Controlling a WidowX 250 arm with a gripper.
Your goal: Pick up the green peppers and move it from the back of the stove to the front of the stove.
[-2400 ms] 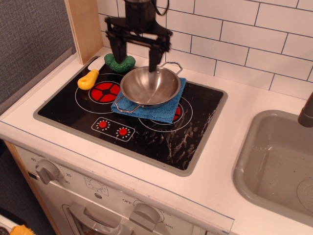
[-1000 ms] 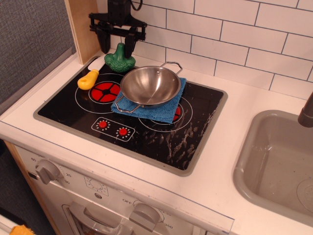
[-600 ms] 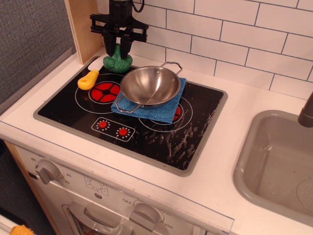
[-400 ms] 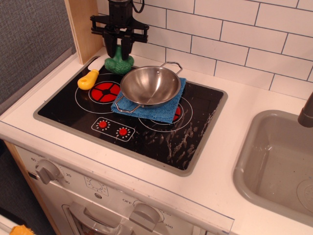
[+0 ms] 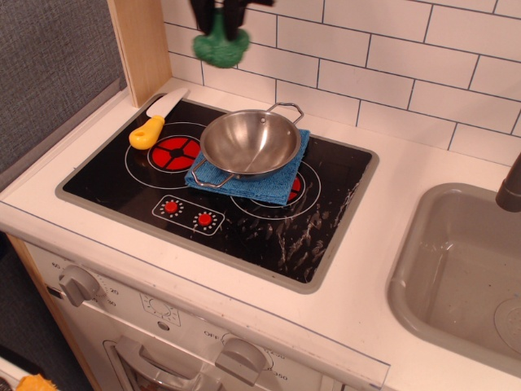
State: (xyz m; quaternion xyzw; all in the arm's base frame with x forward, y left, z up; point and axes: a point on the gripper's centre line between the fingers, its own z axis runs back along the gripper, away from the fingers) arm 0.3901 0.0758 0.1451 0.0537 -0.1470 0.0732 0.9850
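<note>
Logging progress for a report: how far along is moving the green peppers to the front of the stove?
Done: the green peppers are off the surface, hanging from the claw high in front of the tiled wall. In hand: the carry, still above the back left of the stove. Left: bringing them forward past the pan and blue cloth and setting them on the stove's front, where nothing green lies yet.

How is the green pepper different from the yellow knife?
The green peppers are green and lumpy; the toy knife has a smooth yellow handle and a pale flat blade. The peppers hang in the air under the gripper, in front of the tiled wall; the knife lies flat at the back left of the stove. The peppers look blurred; the knife looks sharp. Both are small toys.
</note>
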